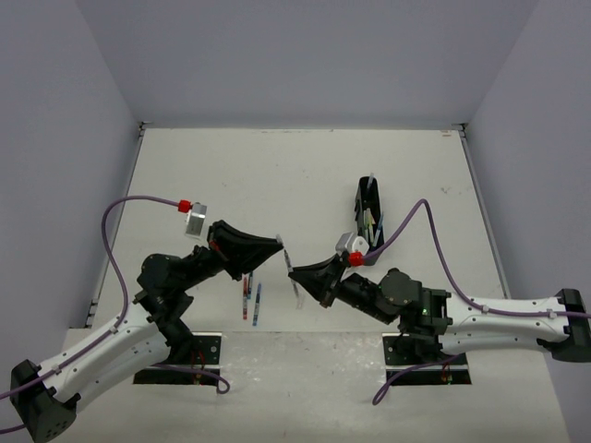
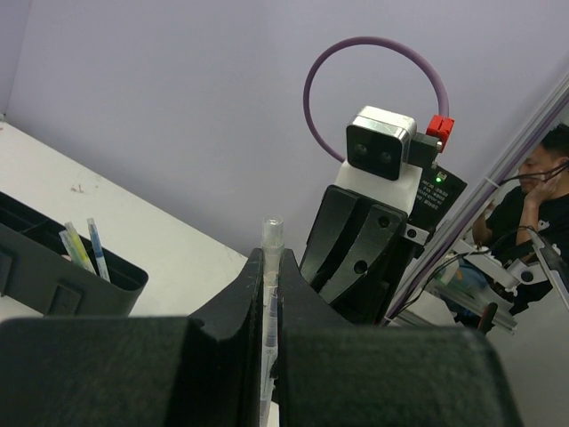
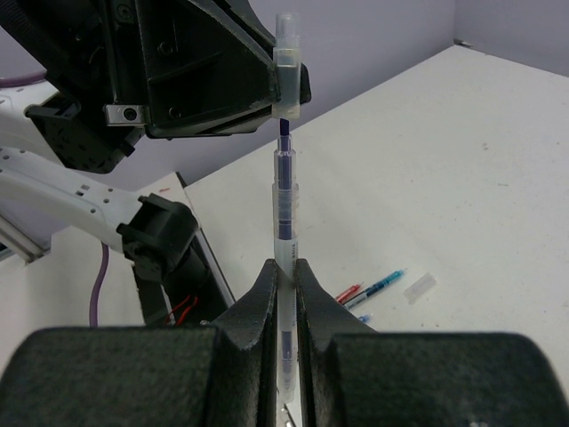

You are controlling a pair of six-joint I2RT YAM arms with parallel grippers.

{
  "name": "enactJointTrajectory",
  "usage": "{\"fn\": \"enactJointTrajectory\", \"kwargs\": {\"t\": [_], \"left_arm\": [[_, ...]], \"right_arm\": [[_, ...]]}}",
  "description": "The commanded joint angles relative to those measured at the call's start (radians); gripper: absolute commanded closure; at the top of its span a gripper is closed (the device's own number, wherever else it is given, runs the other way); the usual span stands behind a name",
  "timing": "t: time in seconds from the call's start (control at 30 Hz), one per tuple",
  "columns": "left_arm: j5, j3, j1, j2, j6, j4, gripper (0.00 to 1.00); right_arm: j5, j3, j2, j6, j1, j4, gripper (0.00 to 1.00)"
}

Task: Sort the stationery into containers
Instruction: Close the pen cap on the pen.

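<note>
Our left claw (image 1: 277, 242) clenches a clear cap (image 3: 286, 55), our right claw (image 1: 295, 273) its pen (image 3: 284, 209); some pens (image 1: 371, 221) sit in the tray (image 1: 360, 196), a few loose pens (image 1: 257, 303) lie on the counter (image 1: 305, 175).

- The top camera looks down from high behind me; my bases (image 1: 175, 355) sit at 6 o'clock.
- My left wrist camera peeks close past my left gripper (image 2: 271, 285) toward my right arm (image 2: 391, 187).
- My right wrist camera peeks close past my right gripper (image 3: 286, 280) toward my left arm (image 3: 53, 187).
- All three see the pen (image 3: 284, 200) and cap (image 3: 286, 67).
</note>
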Motion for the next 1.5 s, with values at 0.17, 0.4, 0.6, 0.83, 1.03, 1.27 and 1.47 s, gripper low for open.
{"fn": "enactJointTrajectory", "kwargs": {"t": [0.17,0.4,0.6,0.83,1.03,1.27,1.47], "left_arm": [[-0.021,-0.004,0.000,-0.023,0.003,-0.012,1.00],[-0.023,0.000,0.000,-0.021,0.000,-0.016,1.00],[-0.032,0.001,-0.001,-0.023,0.000,-0.019,1.00],[-0.031,0.006,0.000,-0.024,0.008,-0.029,1.00],[-0.057,-0.002,0.001,-0.046,0.016,-0.046,1.00],[-0.075,0.011,-0.001,-0.041,0.019,-0.055,1.00],[-0.069,0.012,0.000,-0.042,0.019,-0.050,1.00]], "right_arm": [[-0.012,0.052,0.006,0.002,-0.001,0.041,1.00],[-0.029,0.057,0.012,0.008,0.000,0.038,1.00],[-0.041,0.066,0.035,0.016,0.000,0.033,1.00],[-0.027,0.063,0.030,0.019,0.000,0.031,1.00],[-0.008,0.061,0.021,0.024,0.000,0.015,1.00],[-0.009,0.063,0.034,0.034,0.000,-0.013,1.00],[0.010,0.063,0.023,0.037,0.000,-0.025,1.00]]}}
